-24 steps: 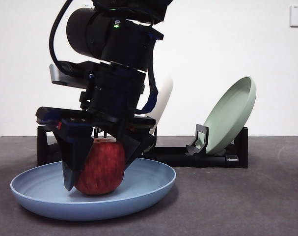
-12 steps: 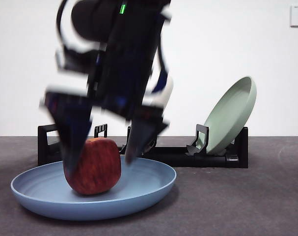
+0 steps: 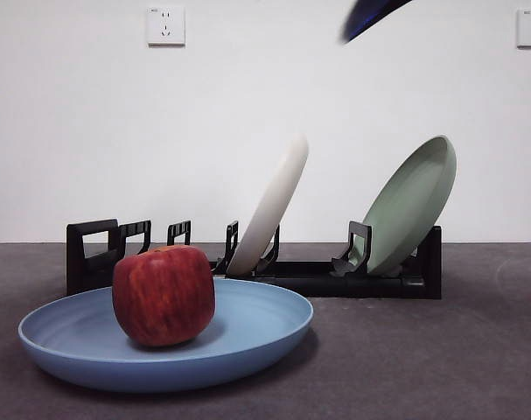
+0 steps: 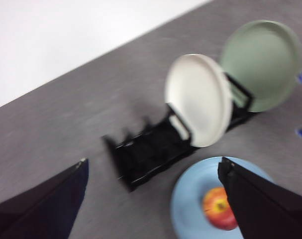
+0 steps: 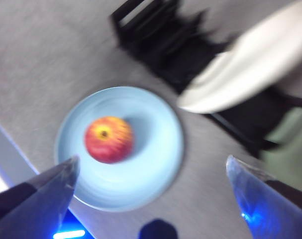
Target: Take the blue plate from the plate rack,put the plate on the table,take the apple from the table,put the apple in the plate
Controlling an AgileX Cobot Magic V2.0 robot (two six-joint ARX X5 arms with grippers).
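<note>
The red apple (image 3: 164, 295) stands free in the blue plate (image 3: 265, 328), which lies flat on the grey table (image 3: 422, 367) in front of the black plate rack (image 3: 326, 278). My right gripper (image 5: 153, 158) is open and empty, high above the plate (image 5: 151, 149) and apple (image 5: 108, 139). My left gripper (image 4: 153, 162) is open and empty, high above the rack (image 4: 146, 154), with the plate (image 4: 190, 199) and apple (image 4: 219, 208) below it. In the front view only a dark gripper tip (image 3: 370, 16) shows at the top edge; I cannot tell whose.
A cream-white plate (image 3: 269, 210) leans in the rack's middle slot and a pale green plate (image 3: 411, 206) leans at its right end. A white wall with two sockets stands behind the table.
The gripper that stood around the apple has let it go and risen out of the front view. The apple stays in the blue plate, shifted slightly left.
</note>
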